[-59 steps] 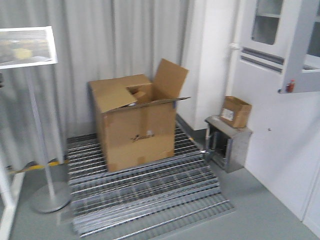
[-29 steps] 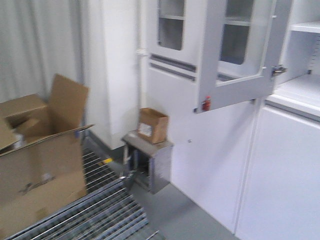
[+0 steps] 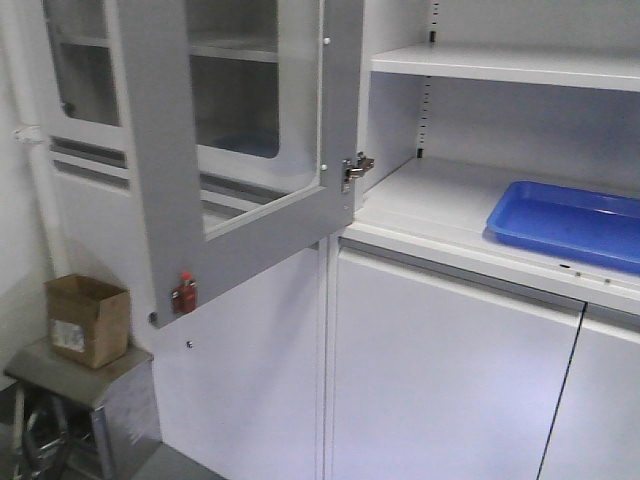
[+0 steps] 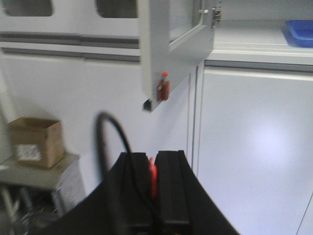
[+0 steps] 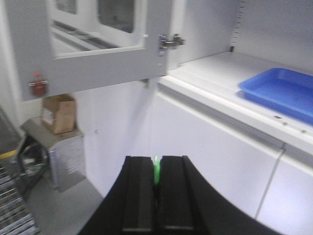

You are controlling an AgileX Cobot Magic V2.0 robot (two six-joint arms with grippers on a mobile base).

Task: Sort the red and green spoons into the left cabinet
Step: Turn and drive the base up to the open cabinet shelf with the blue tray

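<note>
Left gripper [image 4: 153, 159] first: its two black fingers [image 4: 171, 186] are pressed together on the slim bright red plastic spoon [image 4: 153, 177]. The spoon shows only as a narrow red sliver standing upright in the slot between them. I can't tell from that strip whether it is handle or bowl. A black cable [image 4: 108, 142] loops up just left of the fingers.

Right gripper [image 5: 156, 160] is likewise clamped, on the slim bright green plastic spoon [image 5: 156, 172]. Only a thin, vivid green edge pokes up between the black pads, upright, with the rest hidden in the grip.

Ahead of the right gripper, up and to its right, I see the open light grey metal cabinet [image 3: 425, 195]. It has a pale flat shelf floor, a second horizontal shelf [image 3: 500, 65] above that, and a slotted rail [image 3: 429, 95] running up the back corner. A shallow blue plastic tray [image 5: 279, 90] lies on the lower shelf near its front edge, well apart from both spoons.

The cabinet's grey glass-paned door [image 3: 260, 225] hangs swung open, up and to the left of the right gripper and directly above the left one. It has a small red latch [image 4: 163, 89] at its lower corner.

Off to the left of both grippers, a small brown cardboard box [image 4: 36, 142] stands on a low grey metal stand [image 3: 85, 385]. Closed white lower doors [image 3: 440, 380] fill the space straight ahead of both grippers, under the shelf.
</note>
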